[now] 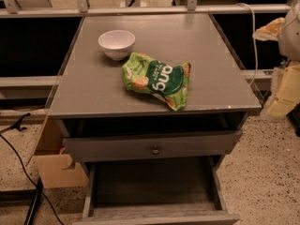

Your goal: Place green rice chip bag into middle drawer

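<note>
The green rice chip bag [157,80] lies flat on the grey cabinet top [93,93], a little right of centre and near the front edge. The middle drawer [154,184] is pulled out below, with its grey-brown inner floor showing and nothing in it. Above it is a grey drawer front with a small dark knob [155,150]. My gripper [282,92] hangs at the right edge of the view, beside the cabinet's right side. It is well apart from the bag and holds nothing I can see.
A white bowl [116,43] stands on the cabinet top, just behind and left of the bag. A cardboard box [54,165] sits on the floor at the cabinet's left. Black cables [18,149] run over the floor at left. A rail [140,11] runs behind the cabinet.
</note>
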